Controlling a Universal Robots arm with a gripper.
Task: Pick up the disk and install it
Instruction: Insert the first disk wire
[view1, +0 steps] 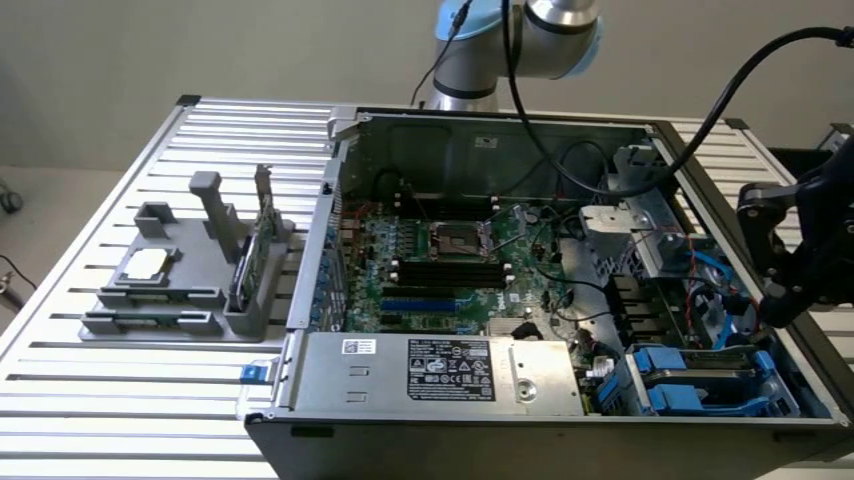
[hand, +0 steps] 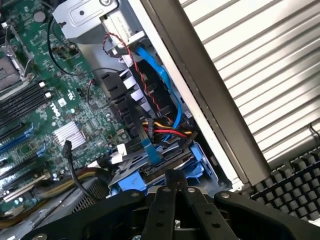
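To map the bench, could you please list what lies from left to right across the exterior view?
Grey parts holder → upright circuit card → CPU socket → blue disk carrier → gripper.

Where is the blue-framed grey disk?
The blue-framed grey disk lies in the open computer case's corner bay at the exterior view's lower right, near the black gripper.

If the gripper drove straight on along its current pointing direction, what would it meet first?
Probably the disk in its blue carrier, in the drive bay just beyond the gripper, jaws shut; depth is unclear.
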